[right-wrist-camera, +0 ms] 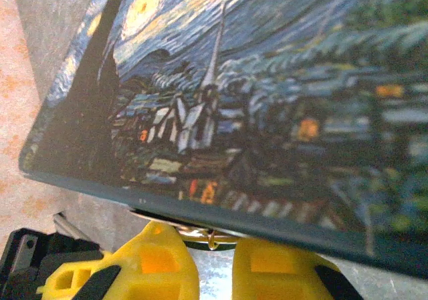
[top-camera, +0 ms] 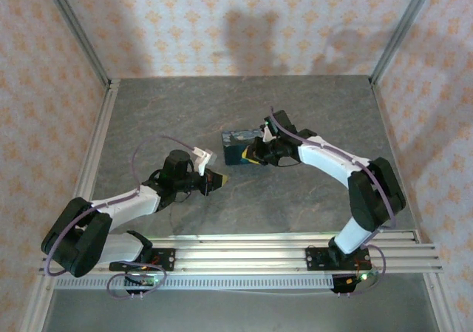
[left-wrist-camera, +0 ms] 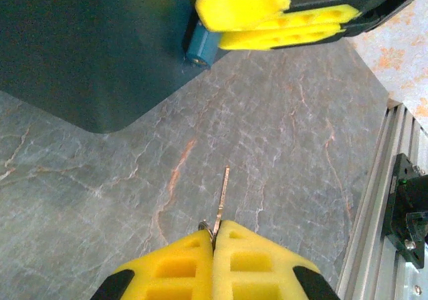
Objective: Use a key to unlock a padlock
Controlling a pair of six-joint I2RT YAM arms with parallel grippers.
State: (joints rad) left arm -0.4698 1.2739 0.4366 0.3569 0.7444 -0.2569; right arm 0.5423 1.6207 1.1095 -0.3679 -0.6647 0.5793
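My left gripper [left-wrist-camera: 215,236] is shut on a thin silvery key [left-wrist-camera: 225,192]. The key's blade points forward over the grey table toward the padlock [left-wrist-camera: 199,46]. The padlock is a tiny blue body on the side of the dark painted box [left-wrist-camera: 87,46]. My right gripper [top-camera: 255,153] is shut on the padlock, its yellow fingers [left-wrist-camera: 267,16] clamped just above the blue body. In the right wrist view a piece of golden metal shows between my right gripper's [right-wrist-camera: 215,248] fingers, under the box's edge [right-wrist-camera: 267,230]. From above, my left gripper [top-camera: 219,178] sits a short way left of and nearer than the box [top-camera: 235,138].
An aluminium rail [top-camera: 281,247] carrying both arm bases runs along the near edge, and it also appears at right as the rail [left-wrist-camera: 381,200]. Patterned walls [top-camera: 236,21] close the table at the back and sides. Bare grey tabletop [top-camera: 185,110] lies behind and left of the box.
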